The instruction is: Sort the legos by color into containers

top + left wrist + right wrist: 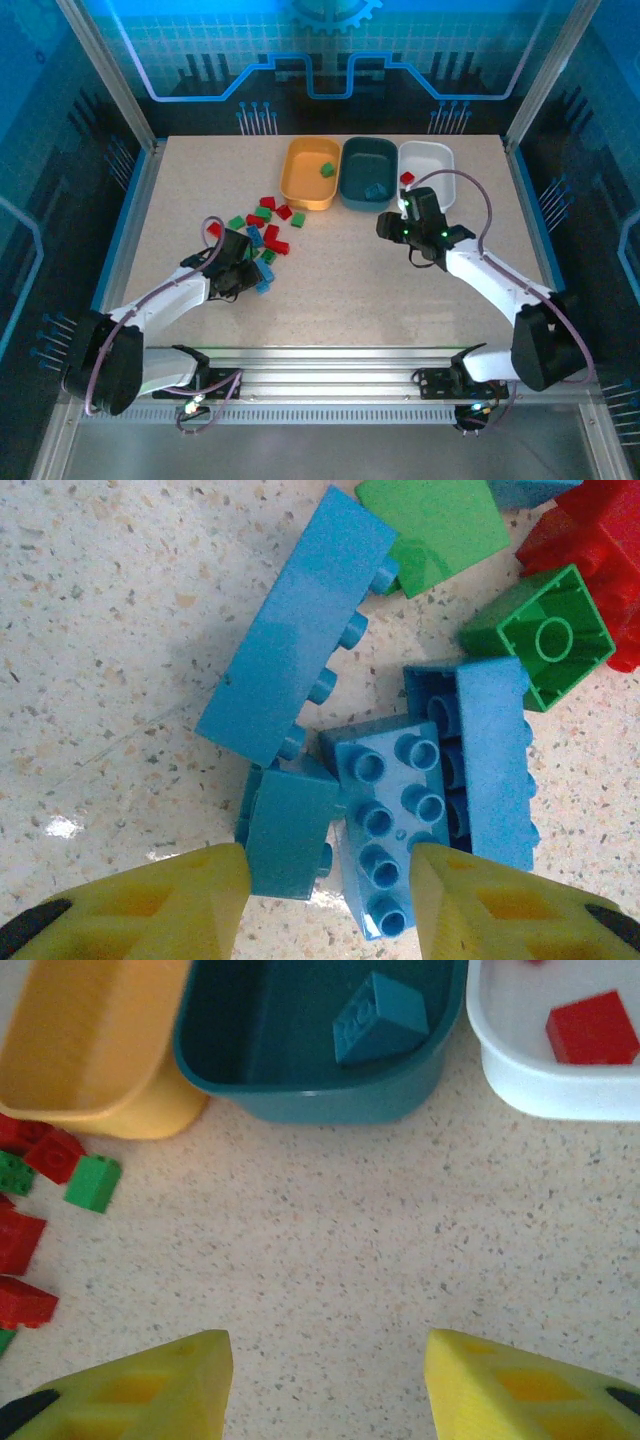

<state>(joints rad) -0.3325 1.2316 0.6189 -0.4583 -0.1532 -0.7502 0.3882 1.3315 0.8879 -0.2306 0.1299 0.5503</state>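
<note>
L claw [330,905] is part open over the near end of the loose pile [262,235], well off the teal bin [358,165] toward its near-left. It grips nothing. Its yellow fingers [150,905] flank 2 pcs lying in the gap & touching each other: a small blue brick [290,830] on its side and a studs-up blue brick [385,830]. 2 more crowd in: a long blue brick [295,645] on its side, and another blue brick [480,760] on its side against the studs-up one. So 4 blues at this claw, w/ 2 green bricks [540,635] and a red lump [590,550] farther out.

R claw [330,1385] is open too and empty, w/ bare table [330,1240] btwn its tips. It hangs on the near side of the teal bin.

3 bins stand in a row: orange bin [305,185] right against the teal bin's left side, white bin [430,160] just beside its right. 1 whole brick shows in each: green lego [326,170] in orange, blue lego [380,1018] in teal, red lego [592,1028] in white.
</note>
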